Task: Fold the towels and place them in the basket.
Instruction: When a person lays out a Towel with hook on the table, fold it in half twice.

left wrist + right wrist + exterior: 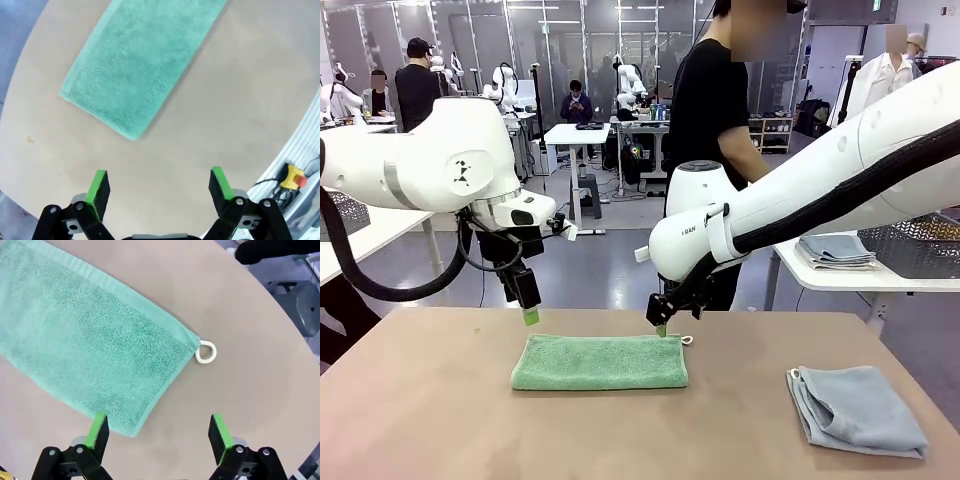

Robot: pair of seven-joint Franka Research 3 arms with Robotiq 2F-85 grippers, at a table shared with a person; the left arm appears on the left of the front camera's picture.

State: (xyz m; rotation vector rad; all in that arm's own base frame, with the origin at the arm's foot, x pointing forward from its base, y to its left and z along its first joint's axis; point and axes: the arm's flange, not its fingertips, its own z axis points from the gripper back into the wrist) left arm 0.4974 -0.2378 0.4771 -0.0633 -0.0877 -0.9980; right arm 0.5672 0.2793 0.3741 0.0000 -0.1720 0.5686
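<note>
At the near right corner of the table, the blue-grey towel lies loosely folded, well apart from the mint green towel, a long folded strip at mid-table. At its far edge, the left gripper hangs jaws apart by the left corner, the right gripper jaws apart by the corner with the white loop; beyond, a person in black stands.

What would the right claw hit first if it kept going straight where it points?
Probably the mint green towel, near a corner: one of the right claw's fingers hangs over its edge, the other over bare table. Height is unclear.
</note>
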